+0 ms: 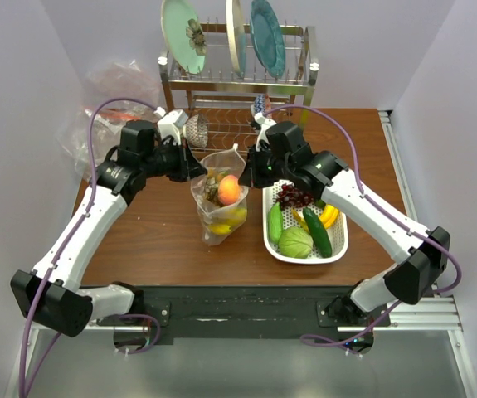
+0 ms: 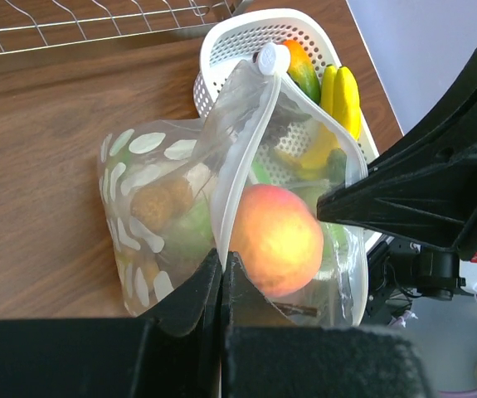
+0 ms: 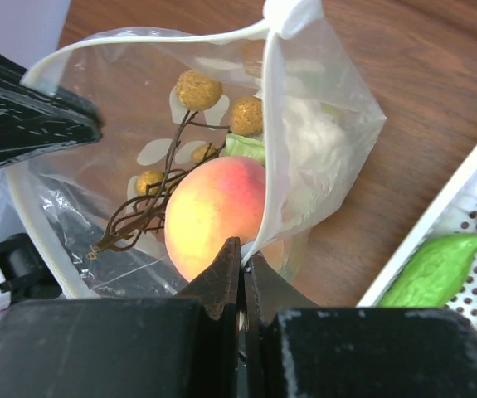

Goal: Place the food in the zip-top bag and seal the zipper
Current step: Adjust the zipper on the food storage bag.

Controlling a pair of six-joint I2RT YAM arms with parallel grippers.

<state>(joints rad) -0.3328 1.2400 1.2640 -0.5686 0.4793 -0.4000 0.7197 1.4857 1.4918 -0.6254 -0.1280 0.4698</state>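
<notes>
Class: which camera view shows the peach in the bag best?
The left wrist view: the peach fills the open bag mouth, nearly whole. The right wrist view shows it close too, but the right gripper hides its base. The top view shows only a small orange blob in the bag.

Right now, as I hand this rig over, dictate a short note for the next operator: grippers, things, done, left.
Grippers: left gripper shut on one edge of the zip-top bag mouth; right gripper shut on the opposite edge.
The bag stands open on the table, with the peach and a few other pieces inside.
In the white basket: grapes, bananas, green vegetables.
Left: probably bag those, then close the zipper, not yet sealed.
</notes>
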